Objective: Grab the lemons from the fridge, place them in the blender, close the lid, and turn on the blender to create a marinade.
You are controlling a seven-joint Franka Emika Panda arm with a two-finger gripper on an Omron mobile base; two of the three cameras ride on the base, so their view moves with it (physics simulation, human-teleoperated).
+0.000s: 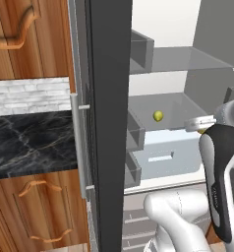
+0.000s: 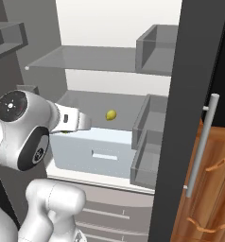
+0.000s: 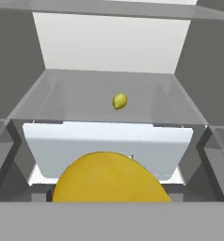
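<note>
Dark grey, the open fridge door (image 1: 109,123) stands at the left of the left base view, its silver bar handle (image 1: 78,147) against the brown cabinets. To its right we see a small lemon (image 1: 158,116) lying toward the front of the middle glass shelf (image 1: 173,110), above the pale drawer (image 1: 163,157). Farther right our gripper (image 1: 201,125) reaches in at the shelf's front edge; in the hand view a second lemon (image 3: 109,179) sits large between its fingers, which hold it.
</note>
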